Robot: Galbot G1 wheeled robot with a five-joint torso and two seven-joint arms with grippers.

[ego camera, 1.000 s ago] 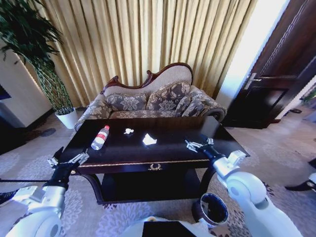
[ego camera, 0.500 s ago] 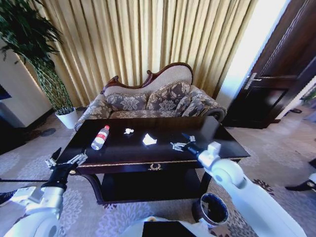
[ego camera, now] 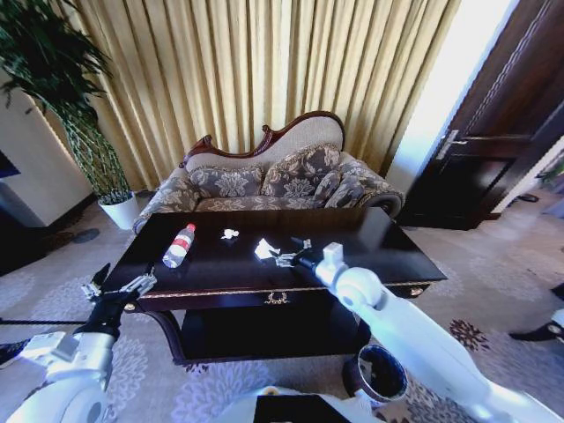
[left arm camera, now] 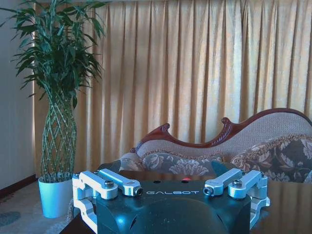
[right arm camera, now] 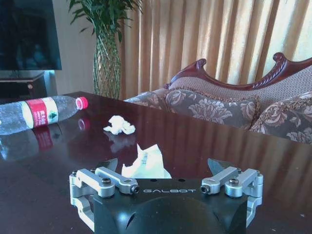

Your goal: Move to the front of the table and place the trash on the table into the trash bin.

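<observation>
Right arm closing in on the nearest paper wad

On your dark glossy wooden table [ego camera: 211,269], the right gripper [ego camera: 284,256], jaws spread, sits just right of the crumpled white paper wad [ego camera: 265,249]; centre it before pinching. The left gripper [ego camera: 119,286], also open, idles at the near-left corner.

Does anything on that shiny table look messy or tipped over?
Yes. A bottle lies on its side near the table's left end, and two crumpled paper wads sit mid-table: a small one and a bigger one. The open right gripper is right beside the bigger wad. Nothing looks spilled or broken.
</observation>
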